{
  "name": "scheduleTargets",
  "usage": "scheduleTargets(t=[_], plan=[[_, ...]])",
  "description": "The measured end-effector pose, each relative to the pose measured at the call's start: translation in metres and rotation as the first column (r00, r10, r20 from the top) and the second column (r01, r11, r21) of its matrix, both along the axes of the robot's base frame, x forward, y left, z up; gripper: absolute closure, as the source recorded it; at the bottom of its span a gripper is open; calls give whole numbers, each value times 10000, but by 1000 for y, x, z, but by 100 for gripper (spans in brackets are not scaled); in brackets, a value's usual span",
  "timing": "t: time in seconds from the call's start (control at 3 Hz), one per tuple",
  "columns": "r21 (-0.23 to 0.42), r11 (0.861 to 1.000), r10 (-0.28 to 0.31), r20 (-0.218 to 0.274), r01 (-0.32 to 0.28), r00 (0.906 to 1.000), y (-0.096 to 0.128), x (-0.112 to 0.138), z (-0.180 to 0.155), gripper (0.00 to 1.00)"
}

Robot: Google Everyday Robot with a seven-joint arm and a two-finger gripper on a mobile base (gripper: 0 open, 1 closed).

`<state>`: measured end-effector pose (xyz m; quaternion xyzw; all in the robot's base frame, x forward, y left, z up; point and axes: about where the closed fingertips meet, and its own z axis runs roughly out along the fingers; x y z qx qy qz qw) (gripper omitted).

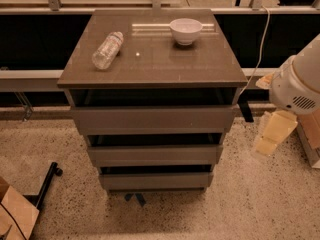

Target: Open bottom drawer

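The bottom drawer (156,180) is the lowest and narrowest-looking of three grey-brown fronts on a small cabinet, with a dark gap above it. The mid-width front (155,155) and the widest front (152,119) sit above it. My arm's white joint (300,84) is at the right edge. My gripper (271,133) hangs below it as a cream-coloured piece, to the right of the cabinet at about the middle drawer's height and apart from every drawer.
A clear plastic bottle (107,50) lies on the cabinet top (155,66) and a white bowl (185,30) stands on it. A black stand foot (46,183) and a cardboard box (15,215) are at the lower left. A cable (261,44) hangs at the right.
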<state>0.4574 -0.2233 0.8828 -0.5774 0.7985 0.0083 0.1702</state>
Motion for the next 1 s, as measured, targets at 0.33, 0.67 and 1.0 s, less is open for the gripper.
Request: scheduleTargets(t=[0.33,0.67,1.0], plan=[[417,9989,-192,-363,207,9992,-3,5,-36,0],[688,9973,-197,-660,242,9976,-5,13,-71,0],[1093,9931,-320,-1035,433,9941,-10,24,-110,0]])
